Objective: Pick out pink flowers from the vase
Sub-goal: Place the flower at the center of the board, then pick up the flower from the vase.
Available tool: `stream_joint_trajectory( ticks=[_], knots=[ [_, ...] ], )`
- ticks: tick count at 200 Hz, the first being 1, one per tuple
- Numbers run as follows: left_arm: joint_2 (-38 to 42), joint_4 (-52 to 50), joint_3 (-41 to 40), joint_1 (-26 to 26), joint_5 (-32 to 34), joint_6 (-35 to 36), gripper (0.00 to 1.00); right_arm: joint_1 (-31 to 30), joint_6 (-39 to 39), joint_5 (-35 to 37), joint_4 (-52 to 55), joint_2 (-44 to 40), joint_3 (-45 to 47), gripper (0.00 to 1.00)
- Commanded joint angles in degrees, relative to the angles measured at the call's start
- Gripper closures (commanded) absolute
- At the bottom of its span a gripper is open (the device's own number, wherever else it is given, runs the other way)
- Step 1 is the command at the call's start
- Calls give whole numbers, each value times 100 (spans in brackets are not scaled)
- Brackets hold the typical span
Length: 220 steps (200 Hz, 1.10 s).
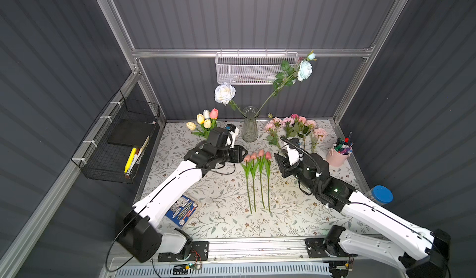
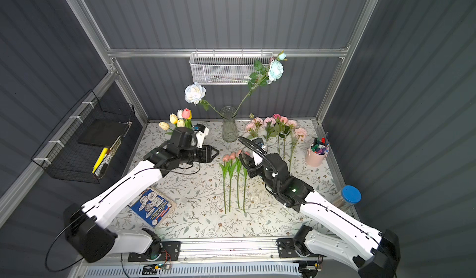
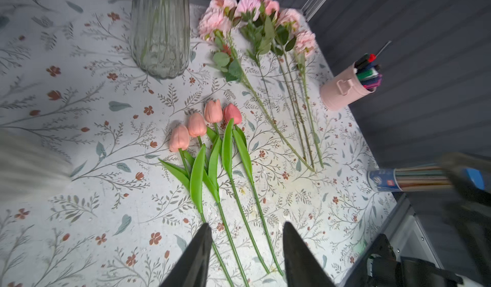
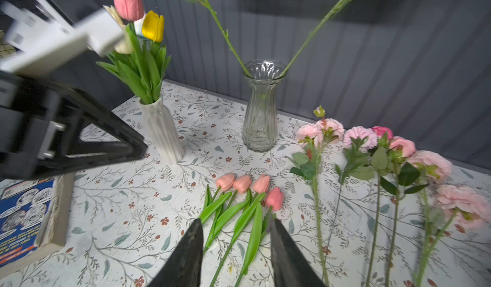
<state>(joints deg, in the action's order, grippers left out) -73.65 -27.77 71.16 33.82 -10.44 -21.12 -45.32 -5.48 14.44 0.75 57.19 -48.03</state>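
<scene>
**Pink stems down, both pincers empty**

Four salmon-pink tulips (image 1: 257, 156) with green leaves lie side by side on the floral table (image 1: 224, 225), heads at 12 o'clock toward the glass vase (image 1: 249, 127). Left gripper (image 3: 245, 228) sits at their 9 o'clock, right gripper (image 4: 236, 222) at their 3 o'clock. Both are spread, nothing held. Pale pink roses and peonies (image 1: 296, 126) lie at the vase's 3 o'clock. One pink tulip (image 1: 214, 113) stands in the white vase (image 4: 162, 131).

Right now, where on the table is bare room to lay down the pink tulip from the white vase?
Bare cloth lies between the book and the laid tulips, and along the front edge past their stem ends. Crowded: the back right, where pink roses spread between glass vase and pen cup.
</scene>
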Motion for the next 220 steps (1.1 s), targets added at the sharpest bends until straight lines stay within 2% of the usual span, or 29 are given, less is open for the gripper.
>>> stream_joint_trajectory(
  ticks=[1,41,65,107,139,166,200,220],
  knots=[
    [896,-299,-152,-2,352,339,54,-12,150,-620,-936,196,-73,57],
    [2074,-809,-332,-7,2759,624,53,-12,355,-1836,-1568,1534,-794,57],
    [2471,-821,-794,-7,3582,461,53,-13,373,-2566,-2043,2454,-1426,58],
    [3441,-313,-1680,-7,4708,406,48,-3,367,-2865,-2804,3910,-2483,65],
    [4299,245,-2384,-8,5026,570,46,6,261,-3096,-3586,4857,-3038,66],
    [4847,750,-2974,-4,5013,679,43,55,113,-3190,-4199,5447,-3318,66],
    [5034,1256,-3391,-7,4182,829,39,72,90,-3190,-4369,5869,-3608,66],
    [4941,1314,-3457,-3,4033,860,38,75,56,-3188,-4429,6044,-3733,66]
  ],
)
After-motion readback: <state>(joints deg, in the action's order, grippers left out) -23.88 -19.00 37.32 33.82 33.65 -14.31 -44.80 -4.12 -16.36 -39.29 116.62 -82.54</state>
